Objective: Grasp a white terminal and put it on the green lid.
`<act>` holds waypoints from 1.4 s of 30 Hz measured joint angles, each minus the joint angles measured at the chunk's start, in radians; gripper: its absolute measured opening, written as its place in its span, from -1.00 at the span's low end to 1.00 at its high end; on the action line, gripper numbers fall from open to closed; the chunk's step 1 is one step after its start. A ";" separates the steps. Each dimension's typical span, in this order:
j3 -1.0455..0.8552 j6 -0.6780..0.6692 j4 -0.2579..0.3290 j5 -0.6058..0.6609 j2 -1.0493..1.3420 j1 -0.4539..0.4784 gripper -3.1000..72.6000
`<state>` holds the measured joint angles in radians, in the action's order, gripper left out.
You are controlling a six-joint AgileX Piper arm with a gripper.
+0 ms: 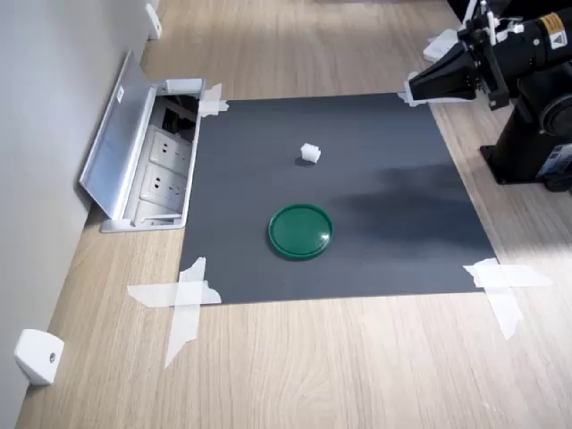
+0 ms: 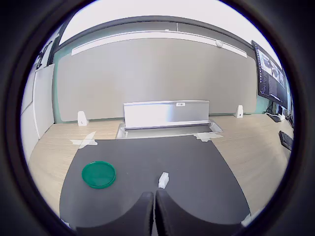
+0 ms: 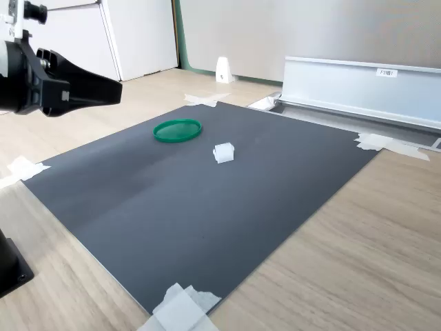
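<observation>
The white terminal (image 1: 310, 153) (image 2: 163, 180) (image 3: 223, 152) lies alone on the dark mat, apart from the green lid (image 1: 300, 231) (image 2: 99, 174) (image 3: 178, 129), which lies flat and bare on the same mat. My gripper (image 1: 413, 89) (image 2: 154, 206) (image 3: 116, 90) hangs high over the mat's edge, well away from both. Its black fingers are pressed together with nothing between them. In the wrist view the terminal lies just beyond the fingertips (image 2: 145, 200).
The dark mat (image 1: 375, 206) is taped at its corners to a wooden table. An open metal socket box (image 1: 147, 156) sits at the mat's edge in the first exterior view's left. A white wedge block (image 1: 36, 356) stands by the wall. The arm's base (image 1: 536, 143) stands at the first exterior view's right.
</observation>
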<state>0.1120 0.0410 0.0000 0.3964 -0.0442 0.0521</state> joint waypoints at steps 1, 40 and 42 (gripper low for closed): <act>0.000 0.000 0.000 0.000 0.000 0.000 -0.94; 0.017 0.000 0.006 -0.082 0.000 0.000 -0.94; 0.041 0.000 0.007 -0.033 -0.002 0.000 -0.94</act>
<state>0.1530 0.0410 0.0069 0.3634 -0.0464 0.0521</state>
